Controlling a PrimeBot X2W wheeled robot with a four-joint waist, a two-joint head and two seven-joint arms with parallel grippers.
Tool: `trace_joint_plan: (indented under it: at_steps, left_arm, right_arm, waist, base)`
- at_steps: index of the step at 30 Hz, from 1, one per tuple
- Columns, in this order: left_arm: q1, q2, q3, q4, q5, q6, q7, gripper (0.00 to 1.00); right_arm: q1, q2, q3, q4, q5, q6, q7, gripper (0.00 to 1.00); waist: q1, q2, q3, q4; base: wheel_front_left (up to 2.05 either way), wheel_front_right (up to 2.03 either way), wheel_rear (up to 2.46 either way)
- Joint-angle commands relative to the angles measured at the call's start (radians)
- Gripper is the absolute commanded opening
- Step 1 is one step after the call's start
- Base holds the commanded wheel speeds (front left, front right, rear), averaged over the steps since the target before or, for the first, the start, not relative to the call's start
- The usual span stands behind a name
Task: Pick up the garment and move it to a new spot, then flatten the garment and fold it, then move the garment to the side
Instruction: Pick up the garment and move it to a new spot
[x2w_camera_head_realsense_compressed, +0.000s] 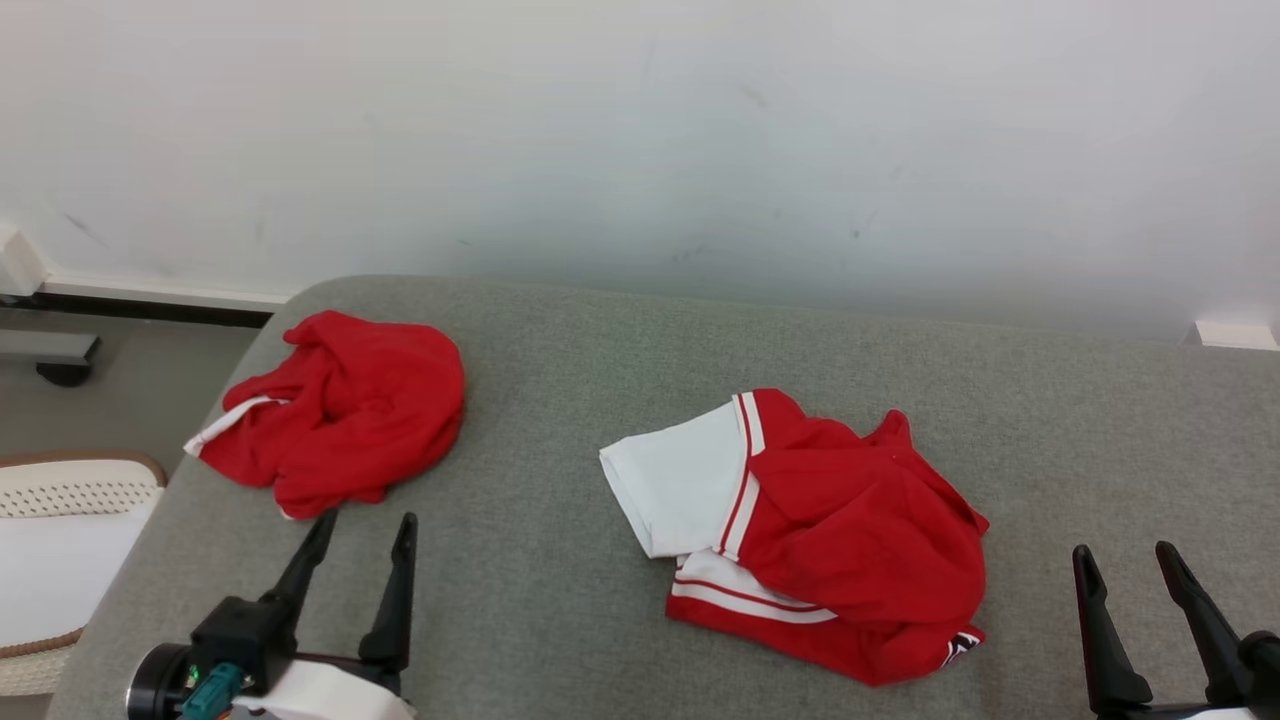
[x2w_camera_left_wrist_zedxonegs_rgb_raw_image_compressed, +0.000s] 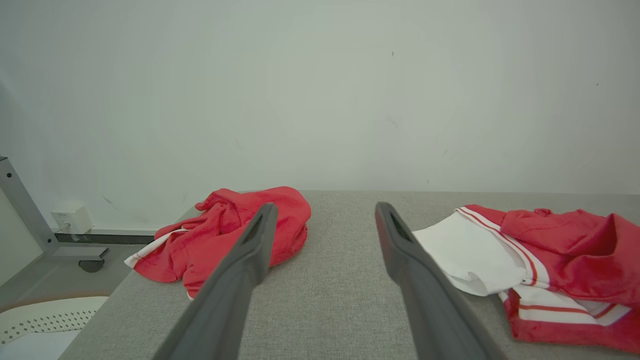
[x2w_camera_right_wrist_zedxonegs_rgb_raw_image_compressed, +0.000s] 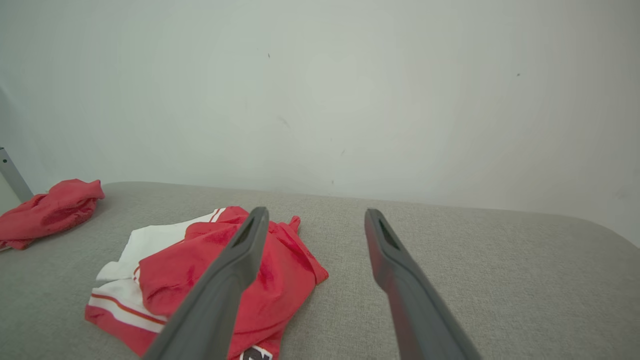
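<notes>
Head view: the shirt (x2w_camera_head_realsense_compressed: 850, 510), red with white panels, lies crumpled on the table (x2w_camera_head_realsense_compressed: 560, 380), with nothing gripping it. Step in hand, by my judgement: the first, the pick-up, not yet begun. A second garment, a red heap (x2w_camera_head_realsense_compressed: 350, 410), lies well to the left of the shirt and slightly farther back. Which of the two the task means I cannot tell for certain, but the shirt lies between my grippers, so I take it as the target. On my left gripper (x2w_camera_head_realsense_compressed: 366, 522) the jaws are spread wide, holding nothing and touching nothing, well to the left of the shirt. On my right gripper (x2w_camera_head_realsense_compressed: 1125, 552) the jaws are also spread wide and empty, to the right of the shirt, level with its near edge and apart from the cloth. Next move calls for: bring a gripper down onto the shirt's edge, catch a fold thick enough not to slip, close, then lift clear of the table.
</notes>
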Motion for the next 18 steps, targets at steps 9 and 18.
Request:
trace_joint_plan:
  at_steps: [9,18]
  left_arm:
    - [0.008,0.007,-0.002,0.005,0.005,-0.002,-0.001,1.0]
    - [-0.018,0.001,-0.01,-0.008,0.011,-0.007,-0.001,1.0]
  right_arm:
    - [0.008,-0.001,-0.004,-0.007,0.003,-0.002,0.003,1.0]
    - [-0.021,-0.001,0.001,-0.012,-0.018,-0.002,0.014,1.0]
  waist:
    - [0.0001,0.0,0.001,-0.001]
    - [0.0001,0.0,0.027,0.013]
  base:
    - [0.0,0.0,0.0]
    - [0.0,0.0,0.0]
